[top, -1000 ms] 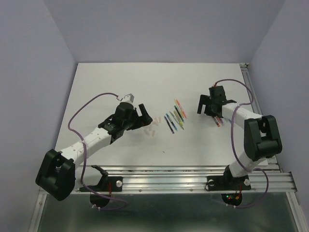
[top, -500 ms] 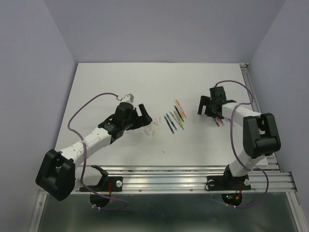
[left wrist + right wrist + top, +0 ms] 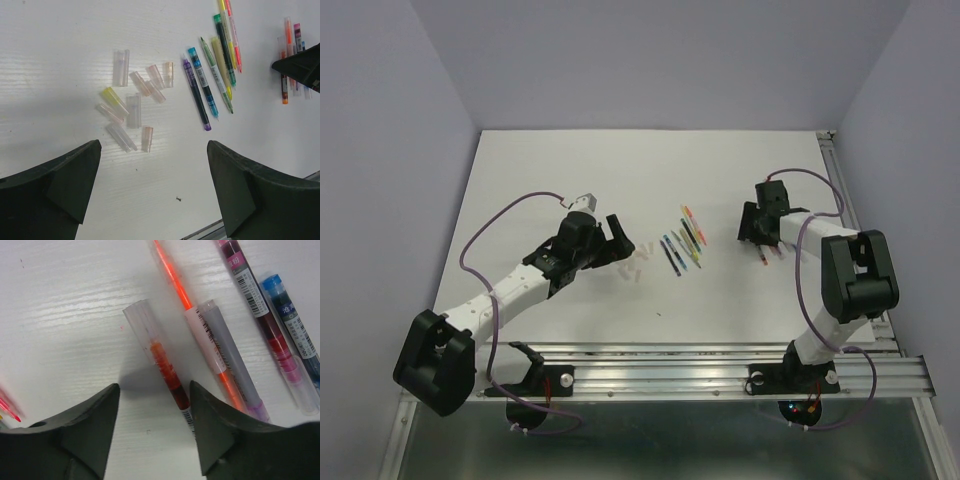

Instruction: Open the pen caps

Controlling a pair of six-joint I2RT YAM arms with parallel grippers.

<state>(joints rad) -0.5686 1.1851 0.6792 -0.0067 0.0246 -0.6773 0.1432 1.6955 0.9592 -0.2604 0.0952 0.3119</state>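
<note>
Overhead, the left gripper (image 3: 622, 242) hangs wide apart over the white table (image 3: 550, 170), just beside tiny pale translucent plastic pen caps (image 3: 633, 265) and thin coloured pens (image 3: 682, 240). Left wrist: those caps lie loose, scattered ahead of its fingers. Right wrist: the right gripper (image 3: 155, 390), fingers apart, straddles 1 capped red-ink pen (image 3: 162, 365)

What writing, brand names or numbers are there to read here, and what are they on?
Nothing reads clearly.
Dark pink pen: white label with barcode and tiny characters, blurred.
Blue pen: tiny characters on its label, blurred.
Orange pen: barcode only.
Turquoise pen: white label, too small to read.
</note>
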